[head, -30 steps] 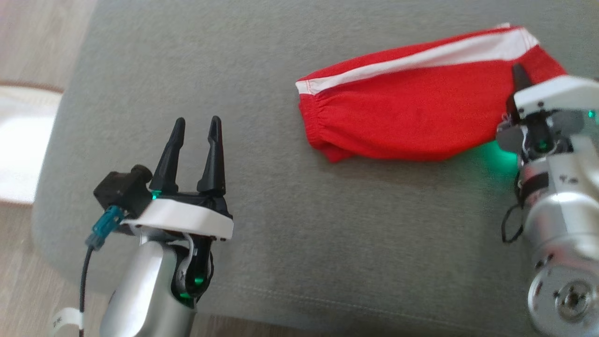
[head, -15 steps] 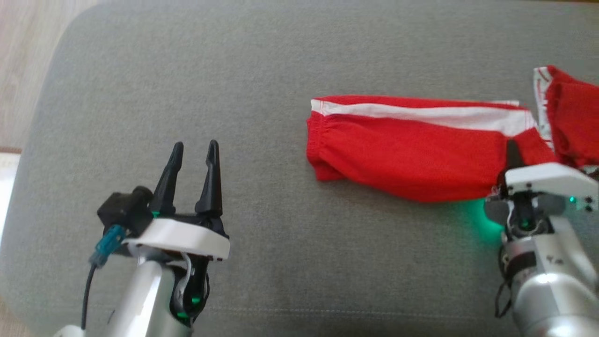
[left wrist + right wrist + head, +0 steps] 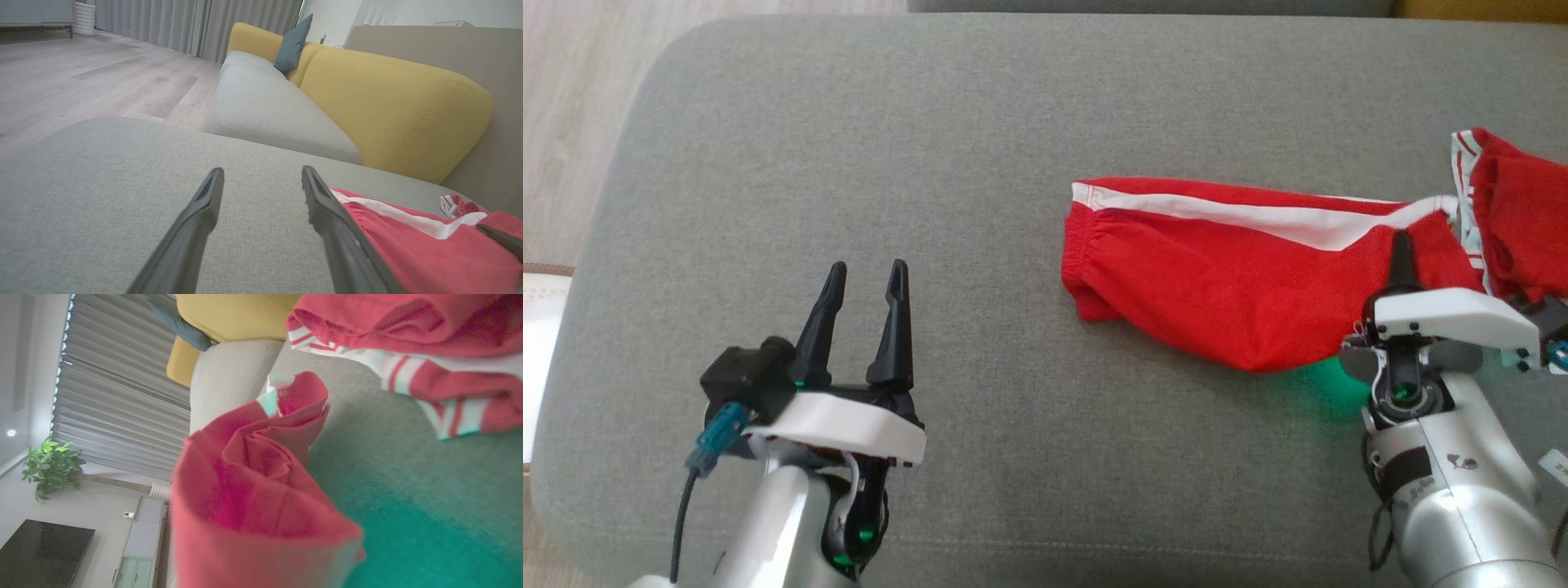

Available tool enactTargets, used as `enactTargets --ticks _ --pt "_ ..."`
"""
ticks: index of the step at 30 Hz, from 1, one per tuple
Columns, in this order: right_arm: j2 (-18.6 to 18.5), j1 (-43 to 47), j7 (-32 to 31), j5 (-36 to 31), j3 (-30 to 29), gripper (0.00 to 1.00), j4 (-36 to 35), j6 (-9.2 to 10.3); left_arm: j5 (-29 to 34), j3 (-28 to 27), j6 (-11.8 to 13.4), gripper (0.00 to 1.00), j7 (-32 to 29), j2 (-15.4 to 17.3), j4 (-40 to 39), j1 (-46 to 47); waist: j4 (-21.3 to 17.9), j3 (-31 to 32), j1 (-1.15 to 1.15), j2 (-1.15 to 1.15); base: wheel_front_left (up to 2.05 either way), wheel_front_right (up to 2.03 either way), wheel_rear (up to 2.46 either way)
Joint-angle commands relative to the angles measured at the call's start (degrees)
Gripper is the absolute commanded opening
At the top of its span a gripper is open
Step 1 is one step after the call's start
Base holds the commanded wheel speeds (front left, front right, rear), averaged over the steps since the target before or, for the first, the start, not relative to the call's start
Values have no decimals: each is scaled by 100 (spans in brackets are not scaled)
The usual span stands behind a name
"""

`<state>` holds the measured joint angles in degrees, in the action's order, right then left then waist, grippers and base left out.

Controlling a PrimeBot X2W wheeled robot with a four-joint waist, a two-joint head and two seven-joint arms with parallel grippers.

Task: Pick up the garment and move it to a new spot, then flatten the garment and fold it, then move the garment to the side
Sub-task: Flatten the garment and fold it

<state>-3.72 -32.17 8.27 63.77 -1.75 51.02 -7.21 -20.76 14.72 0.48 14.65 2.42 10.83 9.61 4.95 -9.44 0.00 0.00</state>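
Garment [image 3: 1225, 278] is lying at right of frame on the grey cushion [image 3: 931, 163]. Right tool [image 3: 1401, 245] is clenched on its right end and is moving it along; left tool [image 3: 867, 269] is hanging released.

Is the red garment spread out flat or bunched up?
Bunched, not flat. The red garment lies as a long tube on the grey cushion, its right end crumpled, pinched by the right hand.

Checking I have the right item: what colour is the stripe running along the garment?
The stripe is white, on the red garment; head view shows it best.
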Motion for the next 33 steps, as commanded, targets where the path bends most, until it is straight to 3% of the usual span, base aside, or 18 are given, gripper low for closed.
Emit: enactTargets --ticks 1,20,33 --pt "84 -127 112 76 233 0 -281 -28 34 -177 -14 100 35 46 -173 84 35 31 0 0 0 0 0" --pt "84 -46 297 612 2116 0 -1142 -28 -69 -86 42 100 35 46 -151 -18 623 198 0 0 0 0 0" --pt "84 -151 499 1001 3421 0 -865 -28 -134 -11 94 100 35 46 -124 -75 1060 225 0 0 0 0 0"
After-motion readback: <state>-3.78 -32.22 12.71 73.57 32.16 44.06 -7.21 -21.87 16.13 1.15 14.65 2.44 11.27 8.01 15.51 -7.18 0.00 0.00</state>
